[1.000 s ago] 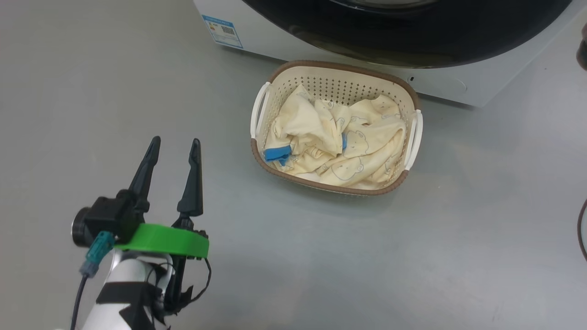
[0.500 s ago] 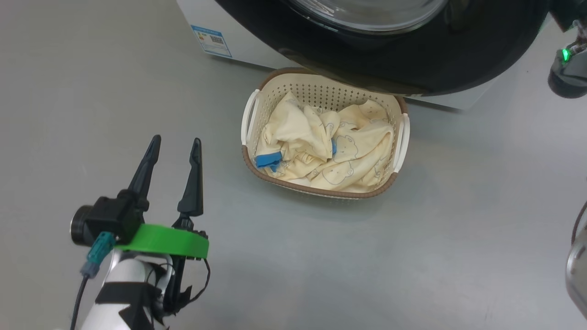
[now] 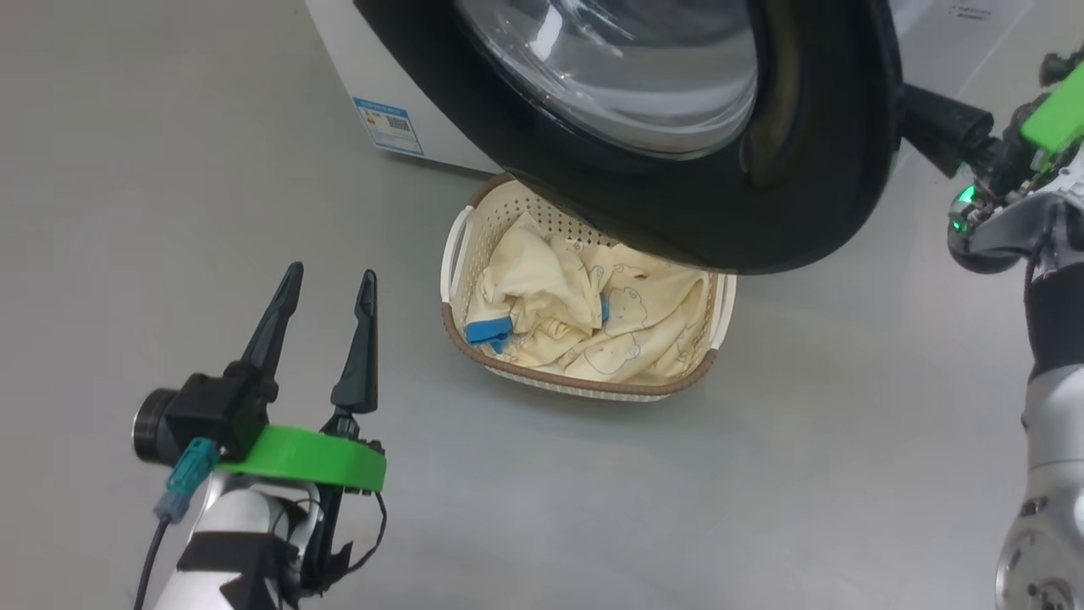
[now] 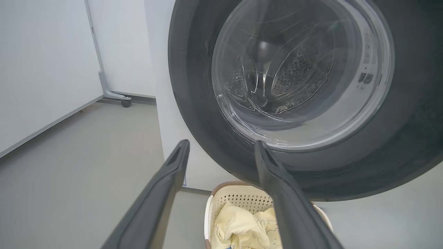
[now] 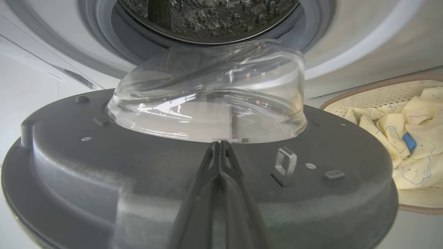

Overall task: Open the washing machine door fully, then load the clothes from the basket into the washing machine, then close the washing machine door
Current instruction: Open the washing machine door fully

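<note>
our left gripper (image 3: 331,271) hangs wide open and empty, left of the basket (image 3: 584,383). our right gripper (image 5: 219,145) is pinched closed on nothing, lying along the grey inner face of the washing machine door (image 3: 677,220), which stands ajar above the clothes (image 3: 593,326) in the basket.

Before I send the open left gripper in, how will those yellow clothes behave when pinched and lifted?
Probably floppy: the clothes lie crumpled in the basket, so they would likely drape and trail from a pinch. Likely light, being thin cloth. The folds look bunched together, so one pinch may drag up more than one piece.
</note>
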Controlling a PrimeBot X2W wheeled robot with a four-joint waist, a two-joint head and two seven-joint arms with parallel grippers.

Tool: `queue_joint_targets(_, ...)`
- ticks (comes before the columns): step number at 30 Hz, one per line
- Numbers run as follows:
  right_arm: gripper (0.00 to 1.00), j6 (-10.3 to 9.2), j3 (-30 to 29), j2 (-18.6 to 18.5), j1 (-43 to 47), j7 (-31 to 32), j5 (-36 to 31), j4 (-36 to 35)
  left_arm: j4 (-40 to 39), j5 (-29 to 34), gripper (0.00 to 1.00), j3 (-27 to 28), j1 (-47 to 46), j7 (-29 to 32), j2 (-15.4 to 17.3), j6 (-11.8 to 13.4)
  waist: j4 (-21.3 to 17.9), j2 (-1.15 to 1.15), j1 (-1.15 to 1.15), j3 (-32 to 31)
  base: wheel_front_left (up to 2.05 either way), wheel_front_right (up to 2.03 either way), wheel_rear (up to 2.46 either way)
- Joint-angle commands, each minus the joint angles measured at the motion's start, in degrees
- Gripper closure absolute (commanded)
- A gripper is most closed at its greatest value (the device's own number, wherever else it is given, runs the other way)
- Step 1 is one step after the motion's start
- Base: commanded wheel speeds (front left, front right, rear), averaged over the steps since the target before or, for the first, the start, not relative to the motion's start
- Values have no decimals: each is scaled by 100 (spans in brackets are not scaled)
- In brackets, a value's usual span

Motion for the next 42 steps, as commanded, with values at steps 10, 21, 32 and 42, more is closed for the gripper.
queue_joint_targets(10, 100, -15, 1224, 115, 875, 262, 858, -982, -134, -2, 0, 89, 139, -63, 202, 3, 5, 0, 0, -359, 0, 0, 0)
queue_joint_targets(21, 100, -15, 2639, 116, 1583, -328, 1499, -1373, -147, -28, 0, 72, 237, -63, 211, 3, 18, 0, 0, -511, 0, 0, 0)
queue_joint_targets(32, 100, -15, 3912, 117, 1530, -956, 2245, -1261, -153, -39, 0, 55, 210, -63, 174, 3, 43, 0, 0, -500, 0, 0, 0)
queue_joint_targets(42, 100, -15, 4284, 115, 1435, -1618, 2346, -1237, -157, -41, 0, 104, 224, -63, 164, 3, -62, 0, 0, -530, 0, 0, 0)
